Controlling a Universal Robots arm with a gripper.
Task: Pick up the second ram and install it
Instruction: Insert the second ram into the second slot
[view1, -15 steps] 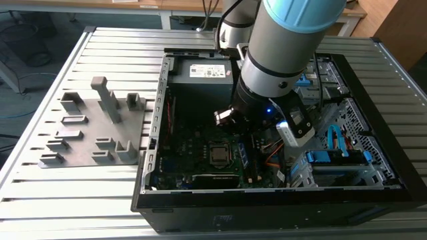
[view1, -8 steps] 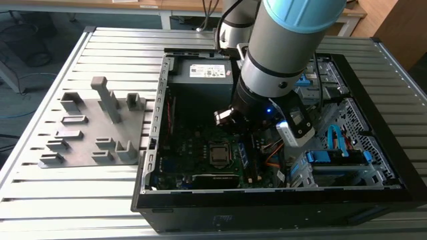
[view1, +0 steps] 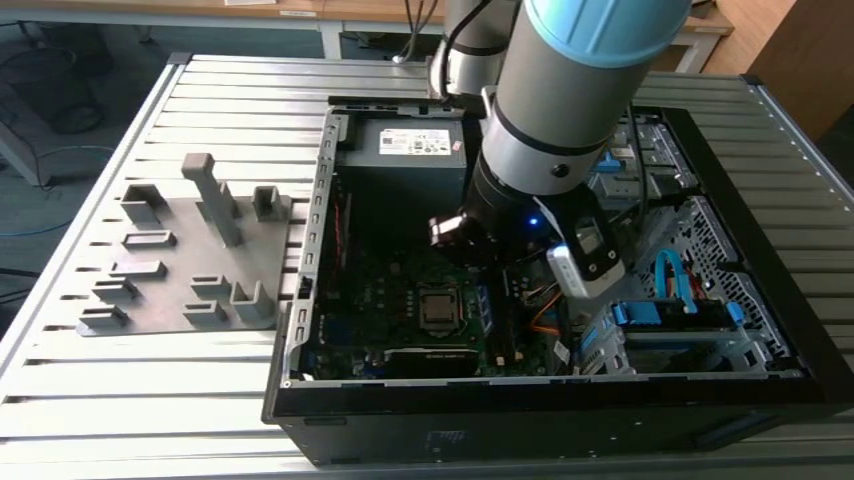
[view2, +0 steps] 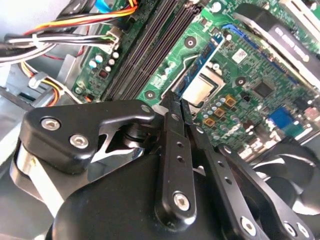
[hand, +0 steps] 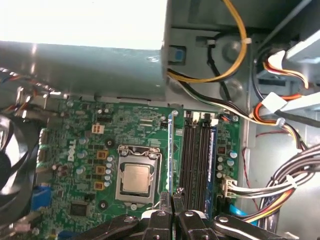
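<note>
Hand (hand: 172, 201) pinches second ram (hand: 171, 155) edge-on above motherboard (hand: 90, 150).

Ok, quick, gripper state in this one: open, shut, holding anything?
Gripper: shut on the second ram, a long narrow dark blue memory stick seen edge-on, held above the green motherboard beside the black memory slots.

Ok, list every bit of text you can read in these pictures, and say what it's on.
White label on the power supply: print too small to read.
White marking on the motherboard: a logo, not quoted.
Small sticker on that board, second wrist view: too small.
The second ram, edge-on in the hand: no print visible.
</note>
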